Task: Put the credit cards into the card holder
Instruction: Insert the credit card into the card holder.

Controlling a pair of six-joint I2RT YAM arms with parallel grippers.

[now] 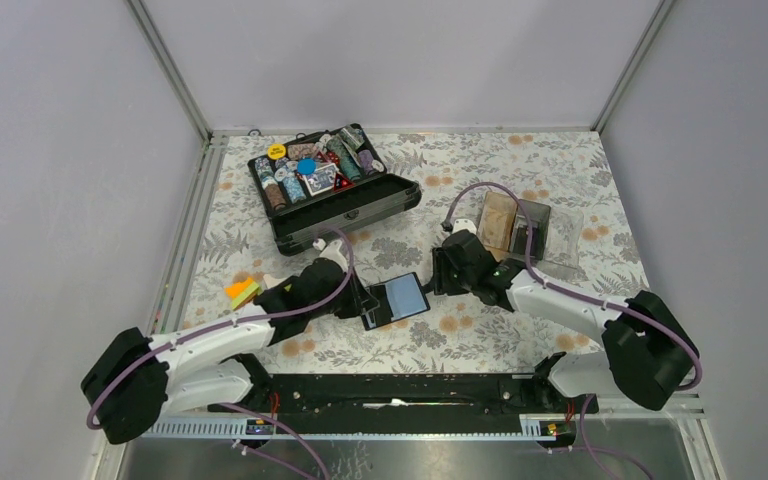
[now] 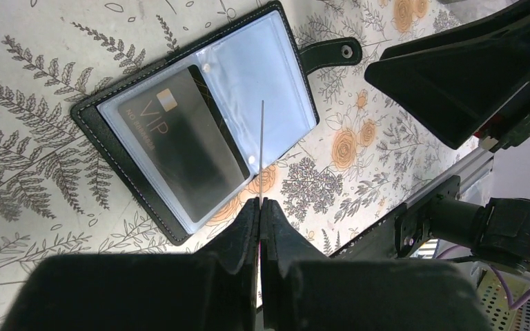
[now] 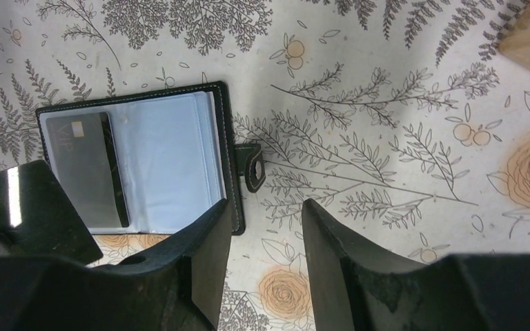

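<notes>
Left gripper (image 2: 260,202): nearest the left wrist lens; fingers pressed together on a thin sheet (image 2: 261,145) seen edge-on. Whether that is a card or a clear sleeve, cannot tell.
Right gripper (image 3: 266,205): fingers apart with nothing between them, over bare table (image 3: 386,227) just beside the strap (image 3: 252,167).
Holder (image 1: 401,297): open and flat on the table, mid-front, between the two grippers.
VIP card (image 2: 179,148): dark, inside the holder's left clear pocket.
Left wrist only: the sheet's edge standing over the right pocket; the strap's snap hole.
Right wrist only: the gap between the right fingers; a dark block at lower left covering the holder's near corner, what it is unclear.
Top only: black case (image 1: 360,212) with chips at the back; clear tray (image 1: 552,240) at right holding a tan card (image 1: 498,220); orange stack (image 1: 242,292) beside the left arm, well apart from the holder.
Hard to make out: the sheet does not show clearly from the top; how many cards are in the orange stack is unclear.
Cut off: a tan corner at top right of the right wrist view.
</notes>
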